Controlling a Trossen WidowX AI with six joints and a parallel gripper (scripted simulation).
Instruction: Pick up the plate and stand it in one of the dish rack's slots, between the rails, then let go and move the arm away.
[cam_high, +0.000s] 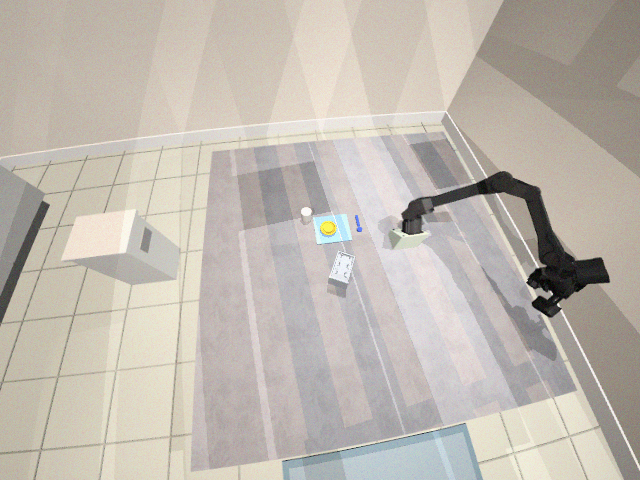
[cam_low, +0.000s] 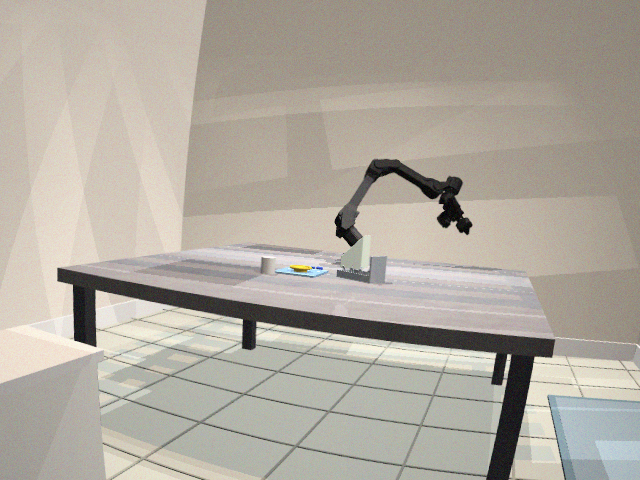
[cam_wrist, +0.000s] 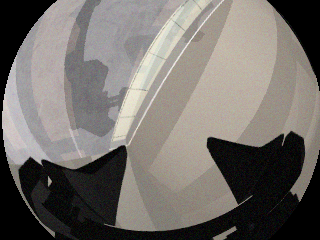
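A: Hand state?
B: Black two-fingered hand (cam_high: 537, 293) (cam_low: 454, 225) (cam_wrist: 168, 147), fingers wide apart, nothing between. Held off past the tabletop's (cam_high: 320, 361) (cam_low: 310, 294) goods, probably a parked start pose.
A: Plate?
B: Round yellow plate (cam_high: 328, 227) (cam_low: 300, 268), flat on the light-blue square mat (cam_high: 318, 238) (cam_low: 315, 273), likely staged for pickup; grey slotted dish rack (cam_high: 340, 275) (cam_low: 378, 269) near.
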